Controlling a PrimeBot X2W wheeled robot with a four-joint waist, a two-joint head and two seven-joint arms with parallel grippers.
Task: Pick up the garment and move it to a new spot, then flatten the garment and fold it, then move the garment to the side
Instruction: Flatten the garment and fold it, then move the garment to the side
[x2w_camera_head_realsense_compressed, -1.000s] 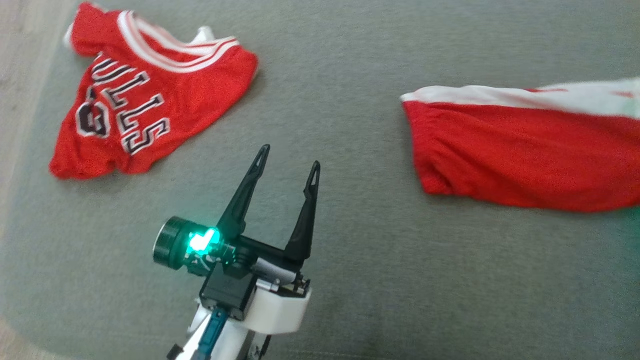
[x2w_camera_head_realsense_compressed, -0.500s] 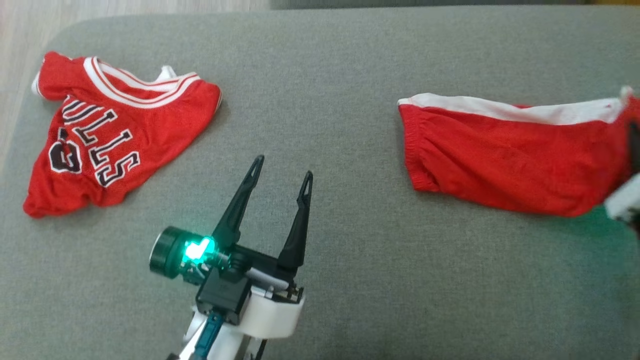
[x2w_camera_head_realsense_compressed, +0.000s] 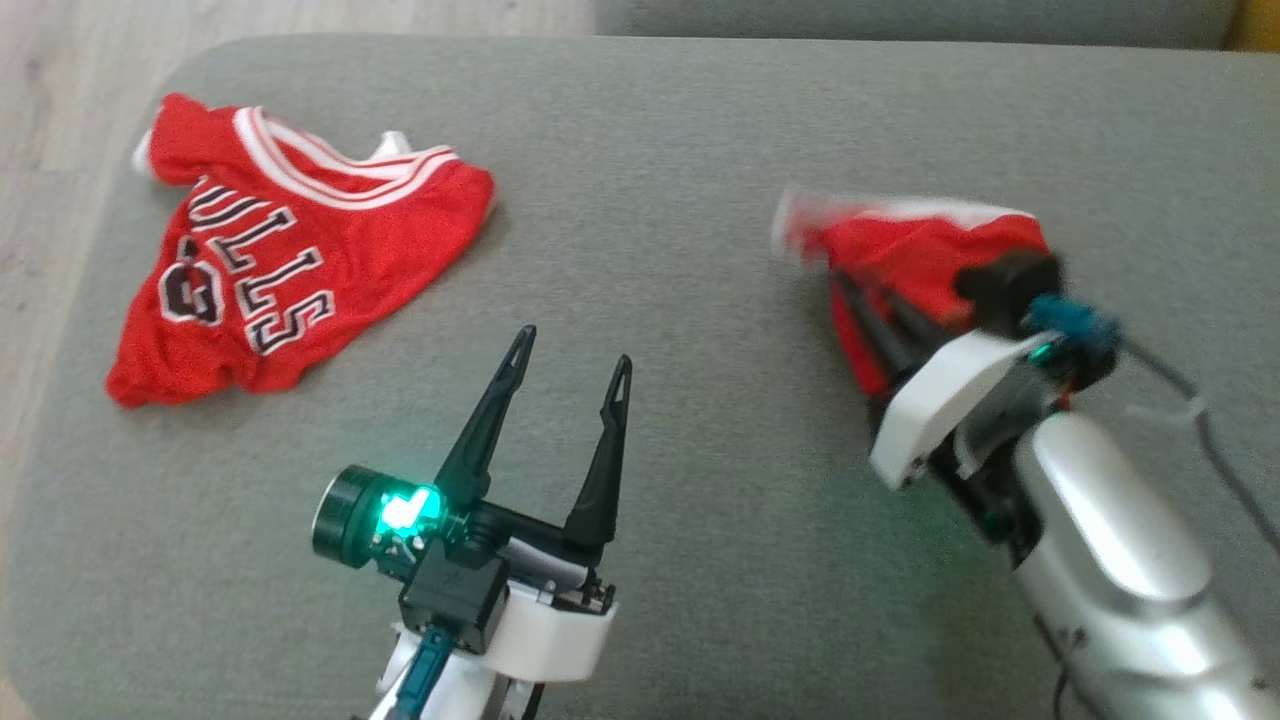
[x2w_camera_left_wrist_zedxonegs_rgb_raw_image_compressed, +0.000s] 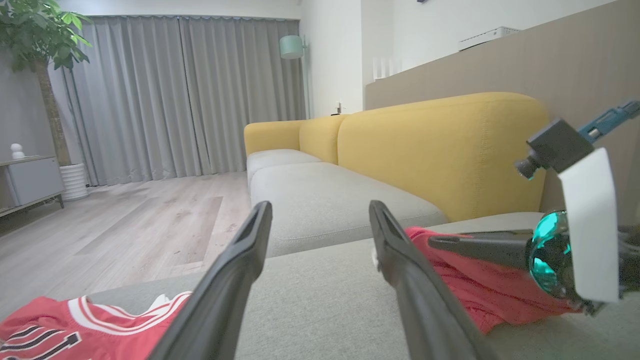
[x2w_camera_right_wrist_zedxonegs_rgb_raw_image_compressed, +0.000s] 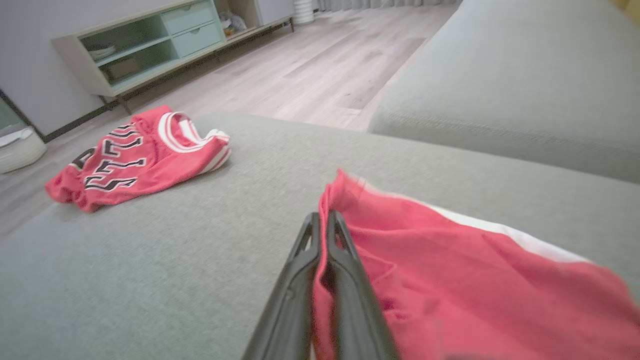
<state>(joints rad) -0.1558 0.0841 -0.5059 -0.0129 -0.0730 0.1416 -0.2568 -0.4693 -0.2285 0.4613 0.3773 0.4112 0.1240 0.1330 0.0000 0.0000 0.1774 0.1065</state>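
Half a second ago the red shorts (x2w_camera_head_realsense_compressed: 905, 250) lay stretched flat at the right of the grey cushion (x2w_camera_head_realsense_compressed: 700, 150). Now they are being folded over, right end to left end, by the right hand (x2w_camera_right_wrist_zedxonegs_rgb_raw_image_compressed: 320, 220), which has come into the head view with its fingers pressed together on a fold of the cloth. The left hand (x2w_camera_head_realsense_compressed: 573, 348) hangs spread and empty above bare cushion, between the shorts and the red jersey (x2w_camera_head_realsense_compressed: 300, 270) lying well apart on the left. The pinch seems to take only a thin fold, so the cloth could slip free during the carry, or its trailing part could drag and land crumpled.
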